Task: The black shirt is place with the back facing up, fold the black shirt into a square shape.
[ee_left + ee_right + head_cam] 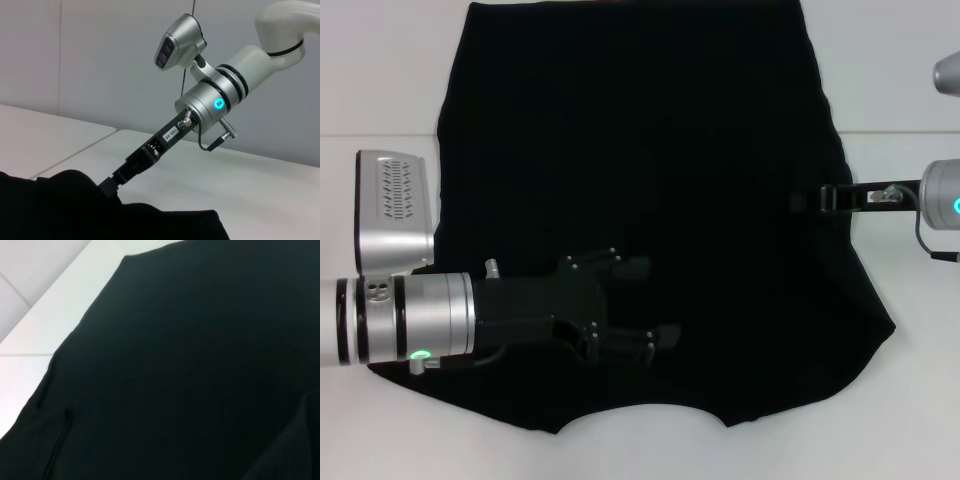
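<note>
We note the black shirt (650, 200) lying spread on the white counter (380, 60), plain side up, no print showing; it covers most of the middle of the head view, with its far end running off the top of that view and its near hem curving close to the counter's near edge. The left gripper (645, 300) hovers over or rests on the near left part of the cloth, its jaws standing apart with nothing visibly between them. The right gripper (810, 200) reaches in from the right and meets the shirt's right edge; in the left wrist view the same gripper (111, 186) ends right at a raised hump of cloth, which suggests a pinch, but we cannot tell whether its jaws are closed, black on black. The right wrist view shows only shirt (190, 370) and a strip of counter. Judgement on handling: the shirt is light, limp and without any stiffness, so it will sag and drag from any held point and crease wherever it bunches. We would take hold at edges, the side seam, sleeve hem or corners, pinching a single layer and lifting low so the fold lays flat.
</note>
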You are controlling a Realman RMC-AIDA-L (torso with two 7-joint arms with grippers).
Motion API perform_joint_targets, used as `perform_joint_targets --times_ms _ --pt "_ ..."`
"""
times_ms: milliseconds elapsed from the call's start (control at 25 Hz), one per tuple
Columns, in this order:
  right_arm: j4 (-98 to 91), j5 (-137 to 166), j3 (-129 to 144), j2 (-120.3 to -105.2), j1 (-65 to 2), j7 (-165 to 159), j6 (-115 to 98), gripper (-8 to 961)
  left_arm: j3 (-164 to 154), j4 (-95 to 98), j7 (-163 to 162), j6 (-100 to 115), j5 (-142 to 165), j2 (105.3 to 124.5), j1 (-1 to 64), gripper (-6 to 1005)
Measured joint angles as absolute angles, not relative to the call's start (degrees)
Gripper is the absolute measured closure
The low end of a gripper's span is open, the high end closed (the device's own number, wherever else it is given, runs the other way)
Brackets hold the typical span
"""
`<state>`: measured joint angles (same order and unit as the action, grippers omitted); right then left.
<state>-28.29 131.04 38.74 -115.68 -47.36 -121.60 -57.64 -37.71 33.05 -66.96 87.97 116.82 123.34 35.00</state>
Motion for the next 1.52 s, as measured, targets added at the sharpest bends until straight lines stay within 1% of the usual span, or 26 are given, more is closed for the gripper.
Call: perform_joint_targets --times_ms 440,640,840,1000,1080,1160,1280,1440,1520 --pt "-29.65 131.07 42.3 -116.36 -48.34 -121.7 -61.74 882 -37.41 33.14 -67.13 86.98 116.8 123.22 34.99 51" --pt "-30.93 130.54 41.64 -116.36 -47.55 -121.34 -63.18 651 -34.82 33.13 -67.3 86.32 116.78 123.22 34.72 51" --pt "-31.17 125.74 41.45 -115.86 -45.72 -118.16 -64.77 426 -29.63 33.14 -70.35 84.59 116.71 122.64 34.26 51" --pt "-31.08 121.39 41.46 -115.78 -44.29 -113.71 -66.98 363 -25.83 33.29 -73.24 84.18 116.74 121.95 33.65 51" --pt "-30.97 120.14 41.47 -115.99 -43.85 -112.0 -67.64 332 -24.31 33.98 -75.84 84.18 116.92 121.6 32.87 51" --pt "-30.86 119.37 41.47 -116.33 -43.58 -110.54 -68.0 188 -23.72 35.19 -78.9 84.18 117.04 121.26 31.78 51" --pt "-30.64 118.66 41.41 -116.89 -43.52 -109.39 -68.07 141 -23.58 37.36 -82.86 84.18 117.1 121.14 30.19 51" --pt "-30.81 117.76 41.56 -118.17 -43.7 -108.38 -67.07 78 -22.83 41.32 -89.66 83.36 117.6 121.05 27.28 51" --pt "-30.81 117.73 41.52 -118.4 -44.01 -108.13 -66.3 46 -22.15 43.06 -92.77 82.06 118.92 120.96 26.16 51"
